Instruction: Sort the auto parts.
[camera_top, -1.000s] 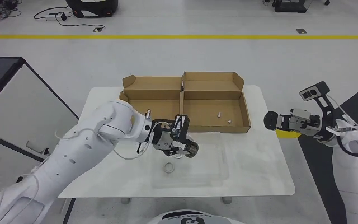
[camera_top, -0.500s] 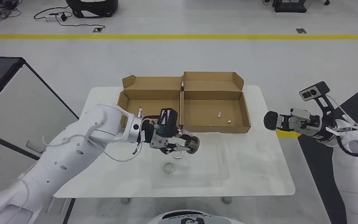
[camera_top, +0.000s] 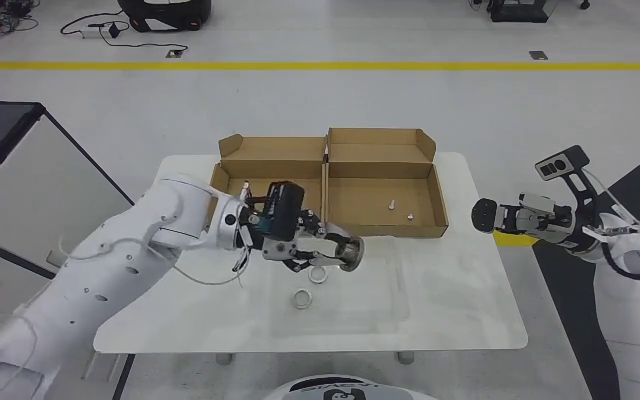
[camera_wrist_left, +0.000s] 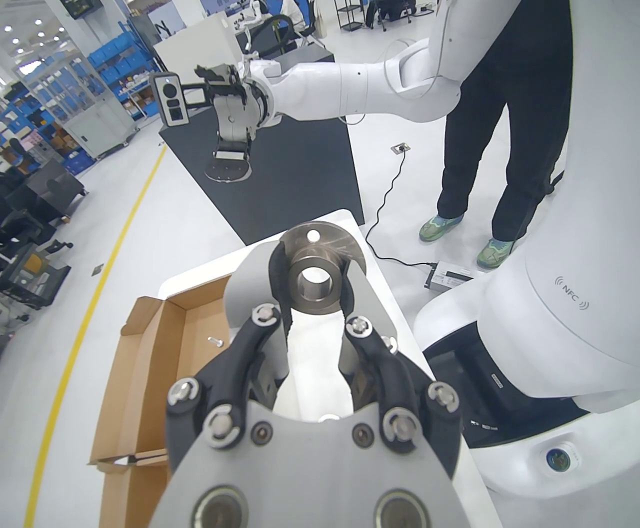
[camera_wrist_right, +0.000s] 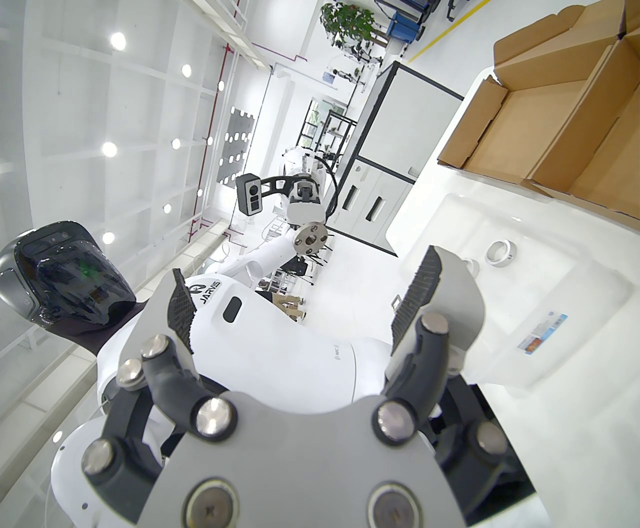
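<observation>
White rectangular table (camera_top: 460, 300): the far side is taken up by two open brown cardboard boxes side by side, left one (camera_top: 270, 150) and right one (camera_top: 380, 143), with their shared wall running down the middle. The near-right stretch of the tabletop is bare, and so is the strip along the right edge. One clear plastic tray (camera_top: 395, 300) sits in front of the right box. Parts count: one grey metal flanged hub (camera_wrist_left: 320, 243), two small silver metal rings, two small silver bolts. Both bolts, (camera_top: 391, 204) and (camera_top: 410, 213), lie on the right box's floor, close together, toward its near wall. One ring (camera_top: 318, 272) lies just below the held hub in the top view. The other (camera_top: 301, 297) lies nearer the robot and slightly left. Cannot tell whether either ring is inside the tray or just beside its left rim. The left gripper (camera_wrist_left: 312, 272) is clamped on the hub's centre boss, flange facing away from the wrist, held above the table just in front of the boxes' near wall, around the seam between them. The right gripper (camera_wrist_right: 305, 270) has its fingers spread with nothing between them. It hangs off the table's right edge over the floor, level with the right box and well apart from every part.
</observation>
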